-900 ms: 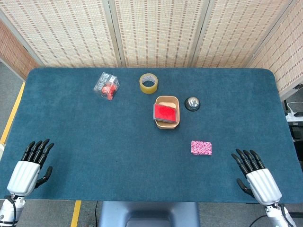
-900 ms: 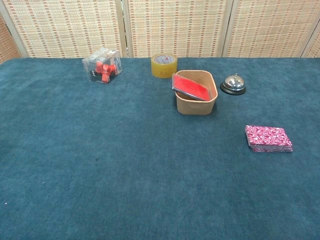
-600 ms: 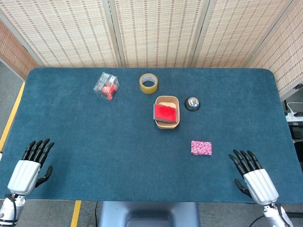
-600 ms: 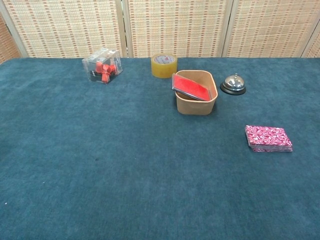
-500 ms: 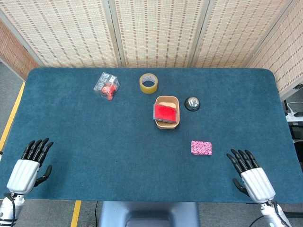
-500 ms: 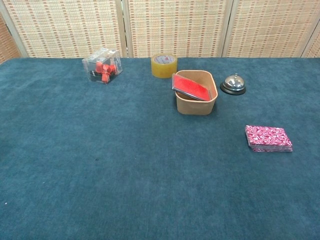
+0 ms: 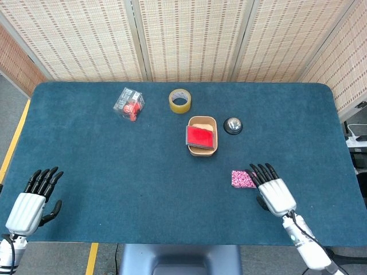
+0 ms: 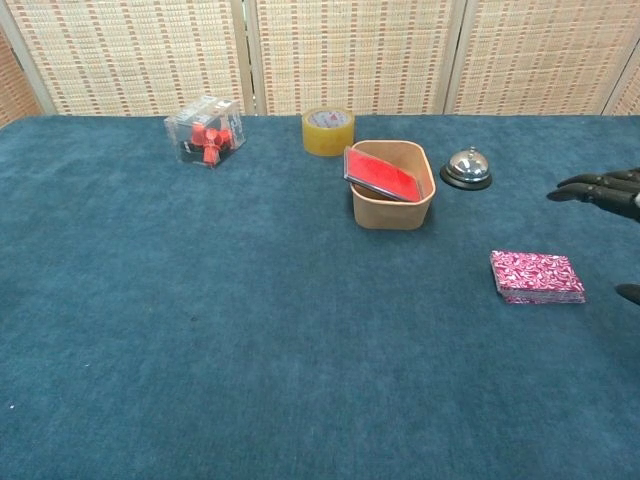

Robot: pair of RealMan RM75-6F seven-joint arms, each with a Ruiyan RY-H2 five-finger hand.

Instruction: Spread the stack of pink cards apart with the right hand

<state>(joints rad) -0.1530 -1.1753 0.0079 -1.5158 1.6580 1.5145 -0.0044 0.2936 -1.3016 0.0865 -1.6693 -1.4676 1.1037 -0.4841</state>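
Note:
A neat stack of pink patterned cards (image 7: pixel 242 179) (image 8: pixel 536 276) lies flat on the blue cloth, right of centre. My right hand (image 7: pixel 271 188) (image 8: pixel 604 192) hovers just right of the stack with its fingers stretched out and apart, holding nothing. In the head view its fingertips (image 7: pixel 254 171) overlap the stack's right edge; the chest view shows the hand raised above the cloth, apart from the cards. At the near left corner my left hand (image 7: pixel 30 202) is spread and empty.
Behind the cards stand a tan tub (image 7: pixel 202 136) holding a red-topped box, a silver desk bell (image 7: pixel 233 125) and a roll of yellow tape (image 7: pixel 179 100). A clear box with red pieces (image 7: pixel 128 103) sits at the far left. The table's front edge (image 7: pixel 172 243) is near both hands.
My right hand has swung left and forward from the near right corner to beside the card stack, entering the chest view. The left hand and the cards have barely moved.

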